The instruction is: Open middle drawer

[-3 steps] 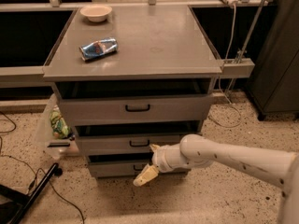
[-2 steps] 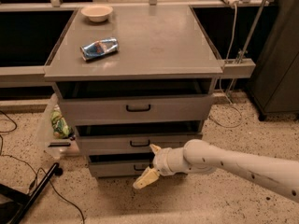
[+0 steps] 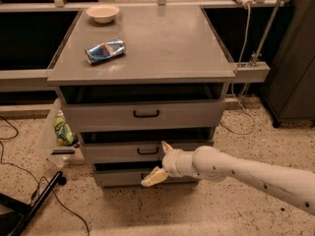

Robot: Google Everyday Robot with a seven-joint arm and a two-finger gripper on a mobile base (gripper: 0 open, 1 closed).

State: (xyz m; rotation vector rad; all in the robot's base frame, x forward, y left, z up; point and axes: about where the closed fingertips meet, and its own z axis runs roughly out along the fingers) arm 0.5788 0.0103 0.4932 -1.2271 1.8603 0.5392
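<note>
Pincer (image 3: 159,162) at the end of the white arm, reaching in from the right, low in front of the table (image 3: 162,48). Its fingers are spread wide and hold nothing. The upper fingertip (image 3: 166,145) points up just right of the small black handle (image 3: 147,151); the lower one hangs before the lowest drawer (image 3: 115,177).

The middle drawer (image 3: 113,152) is the low grey front between the taller top drawer (image 3: 98,116) and the lowest. Its panel sits close to the other fronts, under a dark gap, and shows no clear pull-out.

Progress, as judged: the approach is nearly complete, but the handle is not yet enclosed. Left to do: shift slightly left onto the handle, grip or hook it, and draw the drawer out.
</note>
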